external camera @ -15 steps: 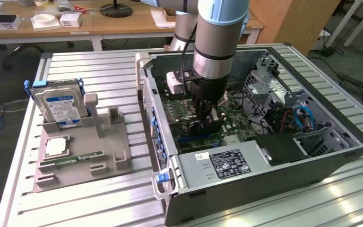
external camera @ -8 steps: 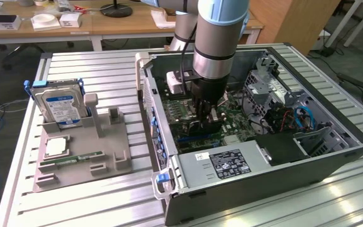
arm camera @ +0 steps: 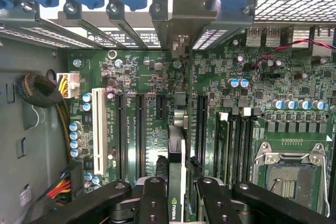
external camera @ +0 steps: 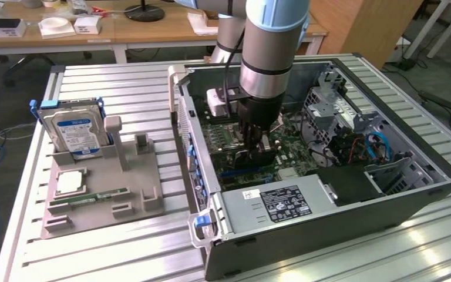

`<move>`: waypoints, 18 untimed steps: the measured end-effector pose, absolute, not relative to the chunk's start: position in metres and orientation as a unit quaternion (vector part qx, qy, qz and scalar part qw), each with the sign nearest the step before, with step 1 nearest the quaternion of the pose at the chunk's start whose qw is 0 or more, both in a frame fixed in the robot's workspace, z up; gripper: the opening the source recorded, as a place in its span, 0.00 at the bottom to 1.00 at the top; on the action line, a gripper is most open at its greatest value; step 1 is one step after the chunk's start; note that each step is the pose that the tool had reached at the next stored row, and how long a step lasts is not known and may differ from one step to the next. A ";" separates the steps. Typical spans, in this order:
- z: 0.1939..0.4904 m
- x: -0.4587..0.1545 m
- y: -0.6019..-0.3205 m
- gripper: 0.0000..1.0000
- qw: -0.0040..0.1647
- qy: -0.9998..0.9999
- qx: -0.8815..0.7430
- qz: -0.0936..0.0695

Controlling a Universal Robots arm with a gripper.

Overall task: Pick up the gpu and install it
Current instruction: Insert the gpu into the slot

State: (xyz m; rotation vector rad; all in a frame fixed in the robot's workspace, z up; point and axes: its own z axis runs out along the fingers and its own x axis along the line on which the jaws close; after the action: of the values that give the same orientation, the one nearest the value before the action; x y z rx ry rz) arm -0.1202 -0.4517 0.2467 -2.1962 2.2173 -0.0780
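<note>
Gripping the gpu (arm camera: 175, 182) edge-on, the end effector (external camera: 255, 154) is seen at the centre of the exterior view, lowered inside the open case (external camera: 312, 235). Its fingers (arm camera: 153, 200) are closed on the two faces of the card. In the wrist view the card is held over the motherboard (arm camera: 142, 72), running parallel to the long black slots (arm camera: 139, 129), with its far end near the rear bracket openings (arm camera: 178, 22). Whether the card edge is already in a slot cannot be told.

Risks noted:
- If the card is pressed down slightly off the slot line, the connector or the slot wall could be damaged.
- The bracket end could catch on the rear wall and tilt the card in the grip.
- The thin card could slip between the fingers under seating force.
- Capacitors (arm camera: 237, 83) lie just beside the path and could be struck.

The hard drive (external camera: 73, 129) stands untouched at the left of the exterior view.
</note>
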 end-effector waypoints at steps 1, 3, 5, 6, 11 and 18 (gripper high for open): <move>0.247 -0.120 -0.452 0.26 0.010 0.711 -0.703 -0.025; 0.246 -0.120 -0.452 0.26 0.010 0.712 -0.702 -0.025; 0.246 -0.120 -0.452 0.26 0.010 0.712 -0.701 -0.025; 0.246 -0.120 -0.452 0.26 0.010 0.712 -0.701 -0.025; 0.246 -0.120 -0.452 0.26 0.010 0.712 -0.701 -0.025; 0.244 -0.121 -0.452 0.26 0.010 0.712 -0.701 -0.025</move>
State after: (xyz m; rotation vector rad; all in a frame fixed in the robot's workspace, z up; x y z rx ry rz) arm -0.1207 -0.4517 0.2444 -2.1894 2.2242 -0.0781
